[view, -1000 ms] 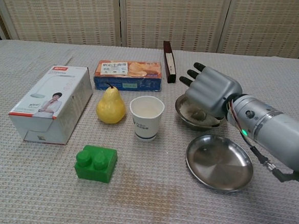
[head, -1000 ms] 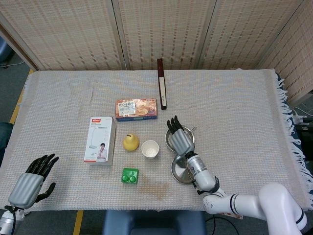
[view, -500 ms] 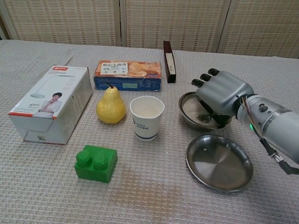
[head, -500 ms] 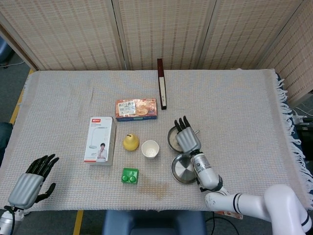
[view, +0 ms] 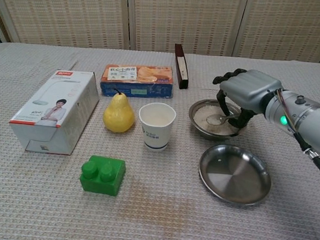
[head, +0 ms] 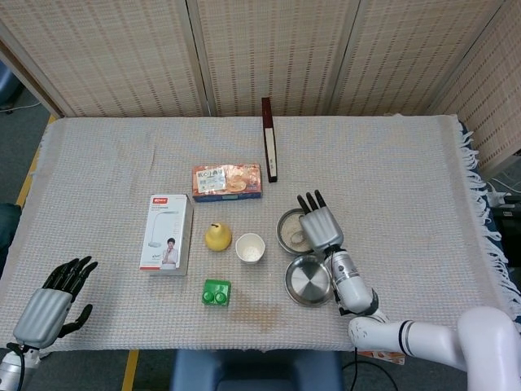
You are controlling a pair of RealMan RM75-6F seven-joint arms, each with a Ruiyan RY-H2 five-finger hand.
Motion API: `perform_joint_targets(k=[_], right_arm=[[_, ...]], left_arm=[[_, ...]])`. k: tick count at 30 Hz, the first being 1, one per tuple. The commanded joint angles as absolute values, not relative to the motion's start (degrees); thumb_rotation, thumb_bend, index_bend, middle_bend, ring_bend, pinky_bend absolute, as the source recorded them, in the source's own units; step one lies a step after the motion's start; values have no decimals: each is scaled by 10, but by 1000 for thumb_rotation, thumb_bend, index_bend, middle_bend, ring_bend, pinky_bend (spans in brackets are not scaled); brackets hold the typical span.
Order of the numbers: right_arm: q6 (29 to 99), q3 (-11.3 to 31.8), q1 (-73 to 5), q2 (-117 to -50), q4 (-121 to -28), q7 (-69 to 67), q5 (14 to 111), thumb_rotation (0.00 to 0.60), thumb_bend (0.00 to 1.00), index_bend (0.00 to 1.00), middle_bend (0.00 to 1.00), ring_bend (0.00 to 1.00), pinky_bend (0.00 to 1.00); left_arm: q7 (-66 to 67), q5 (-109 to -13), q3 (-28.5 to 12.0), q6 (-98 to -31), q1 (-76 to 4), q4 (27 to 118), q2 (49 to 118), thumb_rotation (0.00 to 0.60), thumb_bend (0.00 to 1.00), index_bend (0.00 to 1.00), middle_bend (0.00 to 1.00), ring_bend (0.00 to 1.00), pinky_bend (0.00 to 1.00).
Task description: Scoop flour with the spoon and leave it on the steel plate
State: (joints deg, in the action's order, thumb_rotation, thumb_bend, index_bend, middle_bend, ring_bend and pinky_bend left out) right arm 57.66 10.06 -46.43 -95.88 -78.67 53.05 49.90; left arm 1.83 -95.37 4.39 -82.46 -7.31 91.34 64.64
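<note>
A steel bowl (view: pixel 199 121) (head: pixel 285 230) of flour stands right of the paper cup. The spoon (view: pixel 216 120) lies in it, scoop toward the middle and handle running right under my right hand. That right hand (view: pixel 249 91) (head: pixel 320 227) hovers over the bowl's right rim, fingers (view: pixel 225 105) hanging down on one side of the handle and the thumb on the other, still apart and not gripping. The steel plate (view: pixel 234 174) (head: pixel 308 280) lies bare just in front of the bowl. My left hand (head: pixel 55 300) stays open at the table's near left corner.
A paper cup (view: pixel 157 125), a yellow pear (view: pixel 118 113) and a green block (view: pixel 102 175) sit left of the bowl. A white box (view: pixel 53 110) lies further left. A biscuit box (view: pixel 137 74) and a dark upright case (view: pixel 180 65) are behind.
My right hand has turned at the bowl's right side, uncovering the flour and the spoon. The left hand has not moved.
</note>
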Motion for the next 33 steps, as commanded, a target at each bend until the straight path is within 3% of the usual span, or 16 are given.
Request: perform_joint_targets(k=[1, 15, 33], right_arm=[[567, 106, -460, -949, -793, 508, 488, 600, 431, 747, 59, 0, 0], [569, 100, -469, -936, -806, 488, 483, 600, 431, 758, 61, 0, 0], [607, 140, -521, -912, -932, 526, 442, 600, 431, 763, 68, 0, 0]], left_arm=[[19, -954, 44, -824, -73, 913, 646, 600, 417, 0, 0, 0, 113], [17, -952, 43, -825, -73, 913, 646, 600, 417, 0, 0, 0, 113], [7, -957, 43, -835, -69, 915, 640, 600, 417, 0, 0, 0, 113]])
